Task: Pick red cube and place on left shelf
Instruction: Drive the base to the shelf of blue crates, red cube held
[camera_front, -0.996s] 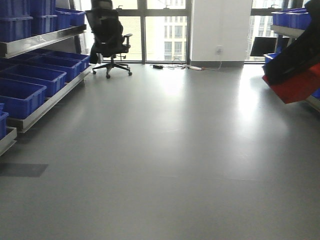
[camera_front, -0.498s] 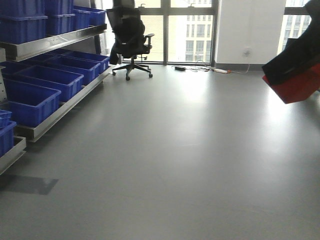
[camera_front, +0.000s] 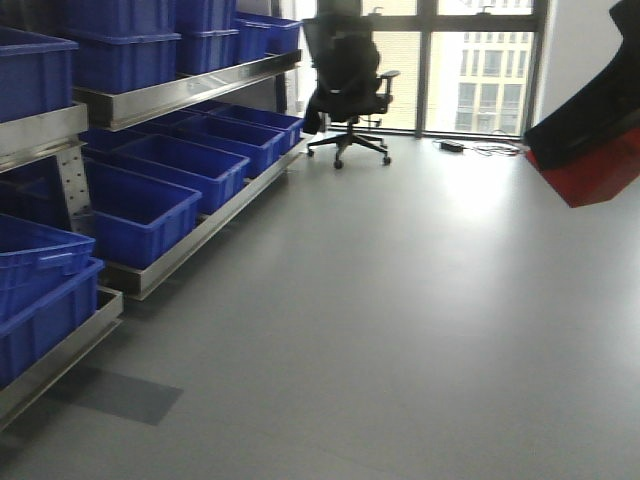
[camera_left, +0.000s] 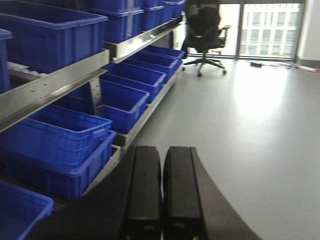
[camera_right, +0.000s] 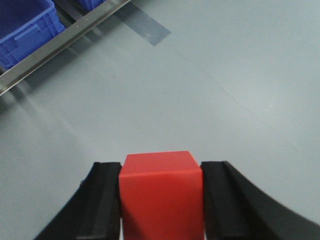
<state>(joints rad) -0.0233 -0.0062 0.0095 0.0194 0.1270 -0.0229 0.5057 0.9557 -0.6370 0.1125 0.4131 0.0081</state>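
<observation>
My right gripper (camera_right: 161, 172) is shut on the red cube (camera_right: 161, 192), its black fingers (camera_right: 106, 200) pressed on both sides. The cube is held in the air above the grey floor. In the front view the cube (camera_front: 600, 175) and the gripper (camera_front: 585, 150) sit at the right edge. My left gripper (camera_left: 161, 165) is shut and empty, its two fingers side by side. The left shelf (camera_front: 170, 97) is a steel rack along the left with tiers of blue crates (camera_front: 145, 215). It also shows in the left wrist view (camera_left: 55, 87), close by on the left.
A black office chair (camera_front: 347, 85) stands at the far end of the shelf by the windows. Cables and a power strip (camera_front: 480, 148) lie on the floor below the windows. Open grey floor (camera_front: 400, 300) lies between me and the shelf.
The view has swung left: the left shelf and its crates now fill the left side and look nearer. The chair has shifted right in view. The held cube stays at the right edge.
</observation>
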